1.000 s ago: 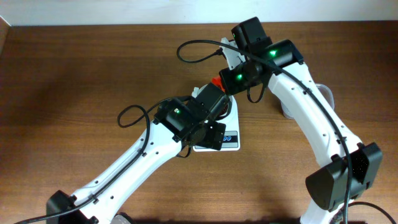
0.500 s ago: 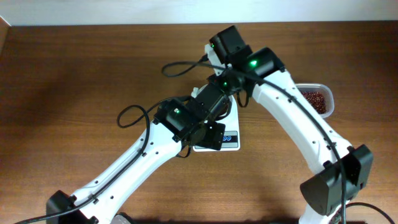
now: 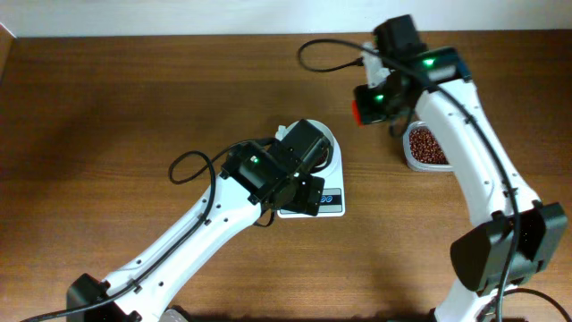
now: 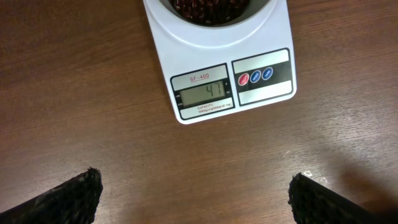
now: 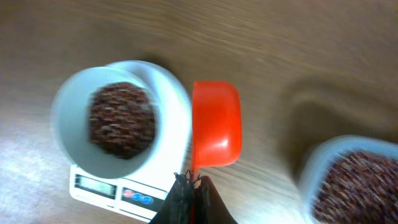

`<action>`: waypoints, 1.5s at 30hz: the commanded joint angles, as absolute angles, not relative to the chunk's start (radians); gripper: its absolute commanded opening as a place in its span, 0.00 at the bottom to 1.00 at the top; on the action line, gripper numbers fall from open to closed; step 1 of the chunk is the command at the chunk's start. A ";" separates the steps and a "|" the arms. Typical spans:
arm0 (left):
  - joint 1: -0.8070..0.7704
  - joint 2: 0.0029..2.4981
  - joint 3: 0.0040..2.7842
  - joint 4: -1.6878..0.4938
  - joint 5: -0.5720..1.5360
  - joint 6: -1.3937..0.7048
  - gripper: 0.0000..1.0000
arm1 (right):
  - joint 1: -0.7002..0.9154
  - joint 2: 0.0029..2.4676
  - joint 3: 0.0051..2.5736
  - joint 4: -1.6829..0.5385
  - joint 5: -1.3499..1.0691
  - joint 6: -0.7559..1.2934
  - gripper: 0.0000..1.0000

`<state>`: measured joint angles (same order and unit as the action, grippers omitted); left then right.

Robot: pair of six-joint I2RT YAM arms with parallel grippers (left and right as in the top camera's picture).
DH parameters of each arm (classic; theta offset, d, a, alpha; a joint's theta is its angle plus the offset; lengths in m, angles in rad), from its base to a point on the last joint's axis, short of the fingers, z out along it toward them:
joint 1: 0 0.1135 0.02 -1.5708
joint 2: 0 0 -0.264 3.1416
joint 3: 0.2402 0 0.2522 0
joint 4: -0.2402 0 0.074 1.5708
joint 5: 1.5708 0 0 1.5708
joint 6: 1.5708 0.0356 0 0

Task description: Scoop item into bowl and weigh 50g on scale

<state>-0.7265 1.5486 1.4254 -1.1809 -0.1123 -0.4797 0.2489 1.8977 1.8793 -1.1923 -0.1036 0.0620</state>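
The white scale [image 4: 227,53] lies on the wooden table, its display [image 4: 202,94] reading 47. The white bowl [image 5: 62,106] stands on it with a heap of reddish-brown beans [image 5: 121,121] inside. My left gripper [image 4: 199,199] is open and empty, hovering over the table just in front of the scale. My right gripper [image 5: 194,186] is shut on the handle of an empty red scoop [image 5: 216,124], held in the air between the bowl and the clear tub. In the overhead view the scoop [image 3: 357,112] is left of the tub.
The clear plastic tub [image 3: 427,146] with more beans [image 5: 360,180] stands right of the scale. My left arm [image 3: 268,174] hides most of the bowl and scale from overhead. The table's back edge meets a white wall.
My right arm has swung with the scoop from over the bowl to the right, toward the tub, uncovering the tub. The left arm has not moved.
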 commanded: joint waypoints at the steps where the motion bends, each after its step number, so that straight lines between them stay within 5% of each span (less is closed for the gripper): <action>1: -0.729 1.548 1.423 -1.179 -0.110 -0.485 0.99 | 0.105 1.907 1.897 -1.216 -0.124 0.088 0.04; 6: -0.729 1.548 1.423 -1.179 -0.110 -0.485 0.99 | -0.104 1.907 1.896 -1.287 -0.124 0.114 0.04; 18: -0.729 1.548 1.423 -1.179 -0.110 -0.485 0.99 | -0.105 1.908 1.607 -1.113 -0.084 0.160 0.04; 25: -0.729 1.548 1.423 -1.179 -0.110 -0.485 0.99 | -0.204 1.906 1.660 -1.142 -0.189 0.135 0.04; 45: -0.729 1.548 1.423 -1.179 -0.110 -0.485 0.99 | -0.377 1.903 1.684 -1.182 -0.891 -0.076 0.04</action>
